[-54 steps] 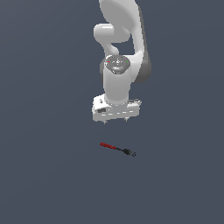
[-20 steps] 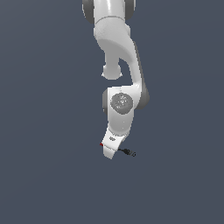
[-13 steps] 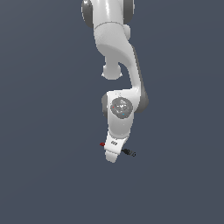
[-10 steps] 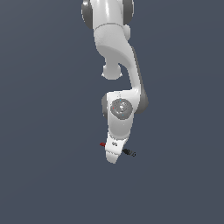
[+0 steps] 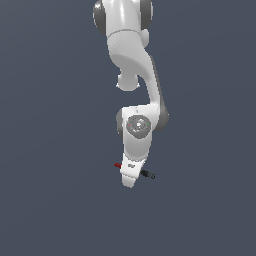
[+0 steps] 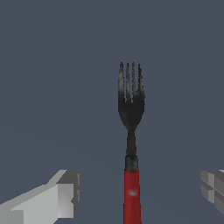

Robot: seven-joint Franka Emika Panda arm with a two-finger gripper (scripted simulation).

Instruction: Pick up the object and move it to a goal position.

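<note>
The object is a small fork with a red handle, a dark neck and dark tines, lying flat on the grey floor. In the wrist view its handle runs between my two fingers, one grey fingertip on each side and well apart from it. My gripper is open and touches nothing. In the exterior view the gripper is down over the fork's middle. Only the fork's red end and its dark tip stick out on either side.
The plain dark grey floor spreads all around. The white arm rises above the gripper. No other object or marker shows.
The hand, which hung above the fork earlier, has turned and come down over its middle. In the last second it sank a little lower. The fork has not moved.
</note>
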